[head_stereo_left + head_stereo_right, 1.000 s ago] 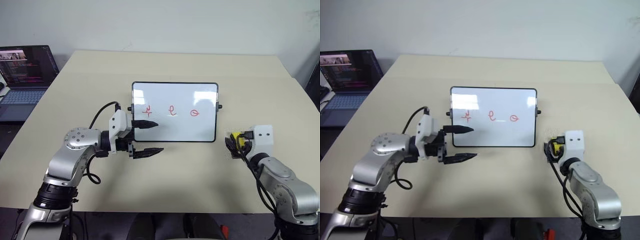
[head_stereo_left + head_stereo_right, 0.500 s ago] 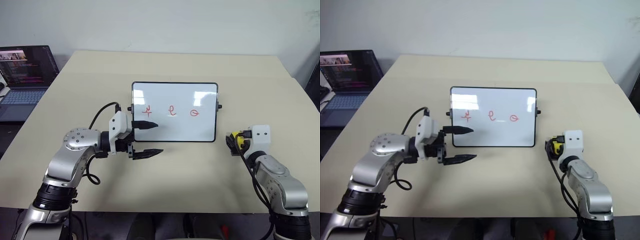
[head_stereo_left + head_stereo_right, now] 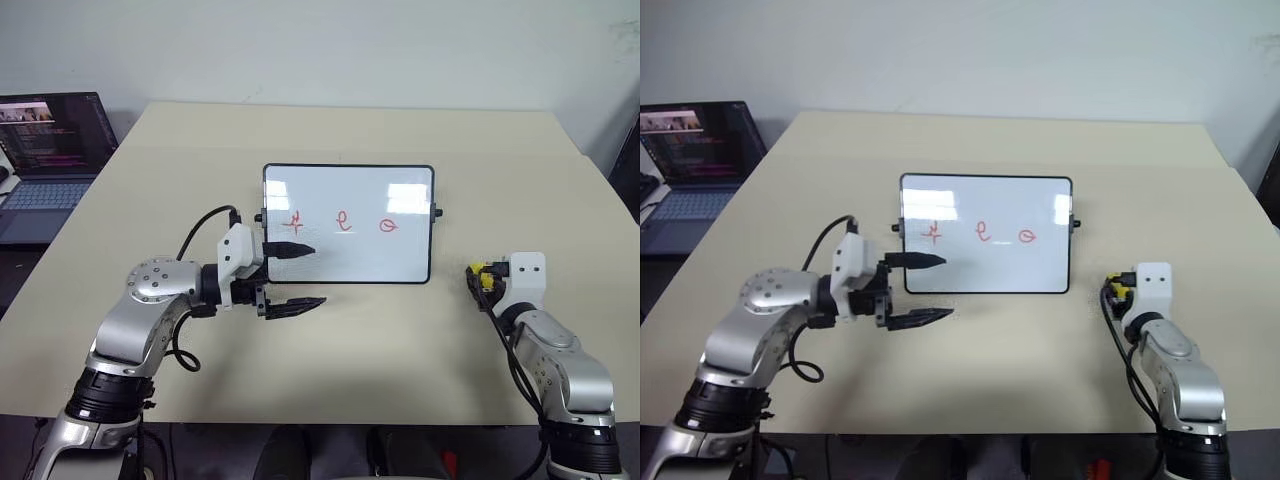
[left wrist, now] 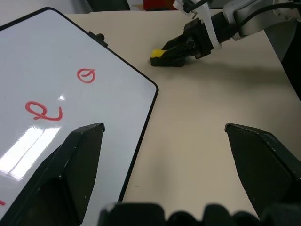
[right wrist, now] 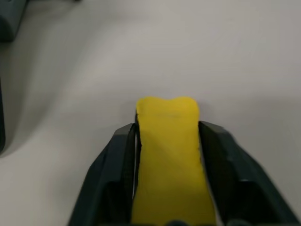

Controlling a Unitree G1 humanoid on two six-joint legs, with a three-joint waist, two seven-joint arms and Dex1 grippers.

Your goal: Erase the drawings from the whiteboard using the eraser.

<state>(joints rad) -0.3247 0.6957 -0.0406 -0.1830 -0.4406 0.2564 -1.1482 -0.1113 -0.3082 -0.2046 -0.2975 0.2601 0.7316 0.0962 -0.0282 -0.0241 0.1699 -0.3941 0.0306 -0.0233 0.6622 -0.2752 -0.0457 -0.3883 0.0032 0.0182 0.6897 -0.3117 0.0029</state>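
The whiteboard [image 3: 380,255] stands in the middle of the table. Across it runs a row of red drawings: a cross-like mark [image 3: 294,221], a loop [image 3: 345,221] and a small oval [image 3: 389,226]. To the right of the board, low over the table, my right gripper [image 3: 478,278] is shut on the yellow eraser [image 5: 170,155]. The block bulges between the two fingers. The left wrist view also takes in the eraser [image 4: 158,54], past the board's corner. My left gripper [image 3: 303,275] hangs open at the board's lower left corner, with one finger in front of the white surface.
An open laptop [image 3: 50,150] sits at the far left, beyond the table's edge. The beige table [image 3: 350,350] has bare room in front of the board and behind it.
My right gripper has gone from open to shut on the eraser, and its hand has shifted slightly to the right. The left arm has kept still.
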